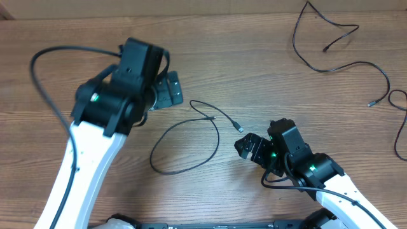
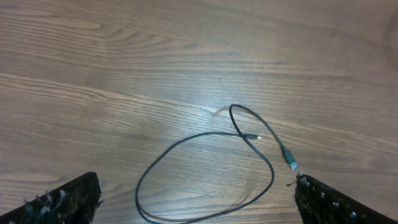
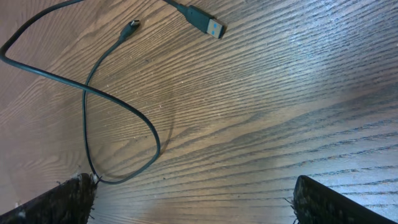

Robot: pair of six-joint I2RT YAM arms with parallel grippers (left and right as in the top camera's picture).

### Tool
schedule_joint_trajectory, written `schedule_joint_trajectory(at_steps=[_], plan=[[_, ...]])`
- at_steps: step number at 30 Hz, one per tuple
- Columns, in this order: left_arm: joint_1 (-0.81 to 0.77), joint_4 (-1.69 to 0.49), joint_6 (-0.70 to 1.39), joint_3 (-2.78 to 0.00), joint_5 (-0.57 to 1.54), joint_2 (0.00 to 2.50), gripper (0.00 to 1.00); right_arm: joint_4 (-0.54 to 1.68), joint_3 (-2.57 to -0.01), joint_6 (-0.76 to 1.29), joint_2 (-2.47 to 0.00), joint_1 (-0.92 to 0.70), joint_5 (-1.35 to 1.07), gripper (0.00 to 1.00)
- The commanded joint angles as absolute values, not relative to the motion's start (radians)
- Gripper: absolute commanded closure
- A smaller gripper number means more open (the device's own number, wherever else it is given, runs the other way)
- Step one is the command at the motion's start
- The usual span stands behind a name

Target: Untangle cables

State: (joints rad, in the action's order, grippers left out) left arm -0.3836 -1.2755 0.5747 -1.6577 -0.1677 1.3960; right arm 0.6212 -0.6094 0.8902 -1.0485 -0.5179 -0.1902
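Overhead: ctr cable (image 1: 217, 135) sep. from upper-right cables (image 1: 362, 62), self-crossed loop yet to open; L gripper (image 1: 168, 89), R gripper (image 1: 251, 147) released, empty.

looped cable (image 1: 218, 137) on table (image 1: 254, 63) centre | other cables (image 1: 362, 62) far right, well apart

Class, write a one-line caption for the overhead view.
Left tool and right tool, both open, flank a looped cable on the wooden table.
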Motion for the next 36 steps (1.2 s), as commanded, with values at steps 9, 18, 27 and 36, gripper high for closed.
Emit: schedule_joint_trajectory(at_steps=[9, 18, 27, 36], plan=[[-0.374, -1.259, 0.673, -1.362, -0.189, 1.138, 0.0, 0.618, -0.601, 0.89, -1.044, -0.522, -0.173, 0.0], [-0.374, -1.055, 0.693, -1.09, 0.117, 1.153, 0.0, 0.618, -0.601, 0.89, -1.044, -0.522, -0.173, 0.0], [-0.385, -0.888, 0.623, -1.037, 0.245, 1.338, 0.01, 0.618, -0.601, 0.89, -1.044, -0.522, -0.173, 0.0], [-0.517, -0.822, 0.495, -1.037, 0.208, 1.512, 0.0, 0.618, -0.601, 0.89, -1.044, -0.522, -0.173, 0.0]])
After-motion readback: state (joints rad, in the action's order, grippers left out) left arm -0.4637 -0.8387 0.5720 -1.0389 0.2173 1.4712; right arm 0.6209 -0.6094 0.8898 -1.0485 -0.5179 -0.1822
